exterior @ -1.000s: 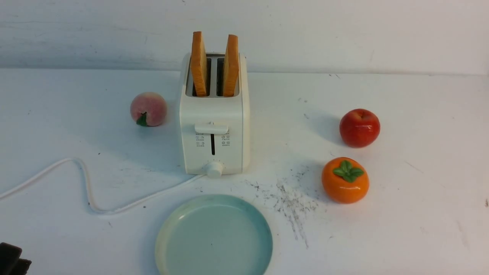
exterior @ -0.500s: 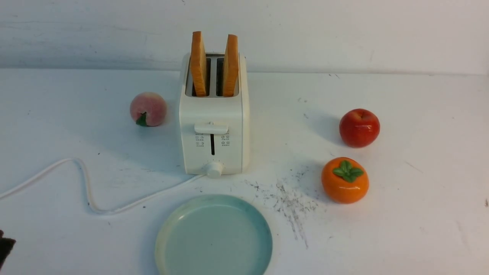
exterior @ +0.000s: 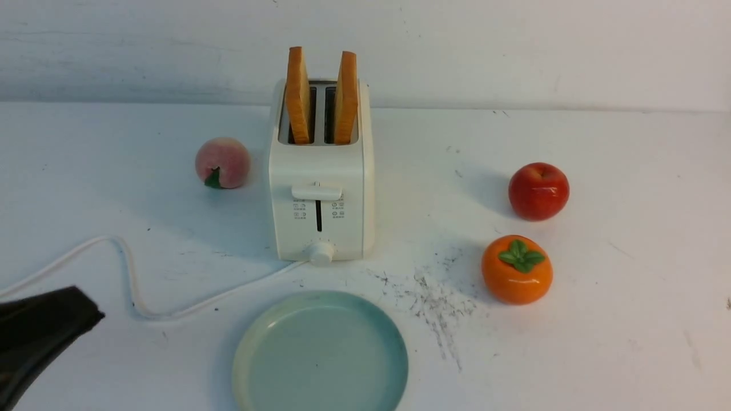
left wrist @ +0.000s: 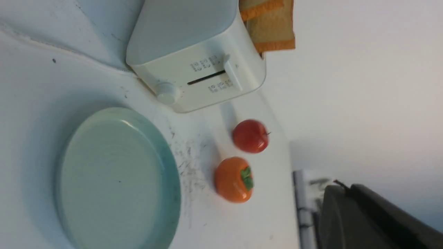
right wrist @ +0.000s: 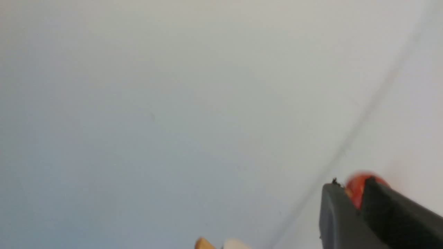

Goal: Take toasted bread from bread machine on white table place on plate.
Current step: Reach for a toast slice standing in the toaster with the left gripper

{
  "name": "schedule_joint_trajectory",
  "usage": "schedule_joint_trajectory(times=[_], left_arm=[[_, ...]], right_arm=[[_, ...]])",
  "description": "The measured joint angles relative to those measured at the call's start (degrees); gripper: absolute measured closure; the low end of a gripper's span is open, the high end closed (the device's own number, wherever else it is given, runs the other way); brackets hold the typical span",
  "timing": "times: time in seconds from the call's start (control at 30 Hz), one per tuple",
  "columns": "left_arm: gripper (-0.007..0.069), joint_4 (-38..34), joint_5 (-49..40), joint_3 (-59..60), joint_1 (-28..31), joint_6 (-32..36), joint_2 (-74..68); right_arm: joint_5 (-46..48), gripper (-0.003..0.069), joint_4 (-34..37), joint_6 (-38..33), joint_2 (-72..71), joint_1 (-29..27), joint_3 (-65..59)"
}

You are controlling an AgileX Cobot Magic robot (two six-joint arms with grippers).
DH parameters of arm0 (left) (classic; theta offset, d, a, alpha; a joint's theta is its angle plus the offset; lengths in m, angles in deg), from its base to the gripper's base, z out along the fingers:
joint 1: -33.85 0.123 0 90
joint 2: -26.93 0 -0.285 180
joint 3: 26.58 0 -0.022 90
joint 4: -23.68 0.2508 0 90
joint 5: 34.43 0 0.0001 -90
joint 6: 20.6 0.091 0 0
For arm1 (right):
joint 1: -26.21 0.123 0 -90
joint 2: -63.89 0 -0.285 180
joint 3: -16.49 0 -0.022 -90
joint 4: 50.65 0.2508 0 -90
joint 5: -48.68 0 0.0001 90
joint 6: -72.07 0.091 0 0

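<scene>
The left hand [exterior: 85, 311], pressed together, is seen at the near left of the white table [exterior: 628, 342]. The toasted bread [exterior: 298, 94] is stood upright in the bread machine [exterior: 320, 171], with the plate [exterior: 243, 354] just in front. The right hand [right wrist: 353, 188] is seen narrowly spread.

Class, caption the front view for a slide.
Toasted bread upright in bread machine; bare plate in front; shut left gripper at near left corner.

On the tabletop [exterior: 628, 342] the bread machine [exterior: 320, 188] stands centre-back, with toasted bread [exterior: 298, 94] upright in both slots. The plate [exterior: 320, 354] lies before it, nearest me. The peach [exterior: 223, 162] sits to its left, and the apple [exterior: 538, 191] to its right with the persimmon [exterior: 517, 269] before that. The cord [exterior: 125, 274] trails left, past my left hand [exterior: 85, 311].
</scene>
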Motion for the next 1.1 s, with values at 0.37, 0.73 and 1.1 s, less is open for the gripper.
schedule_joint_trajectory(times=[0.37, 0.73, 1.1], left_arm=[[0.0638, 2.0, -19.2, -25.4, 0.0, 15.2, -32.6], [0.0585, 2.3, -24.8, -47.0, 0.0, 18.2, -53.7], [0.0306, 2.4, -29.9, -71.9, 0.0, 18.2, -74.2]], right_arm=[[39.8, 0.0663, -2.8, -30.7, 24.2, 0.0, 23.7], [60.9, 0.0657, 2.6, -39.5, 48.0, 0.1, 29.3], [63.7, 0.0653, 11.7, -50.2, 61.5, 11.2, 35.9]])
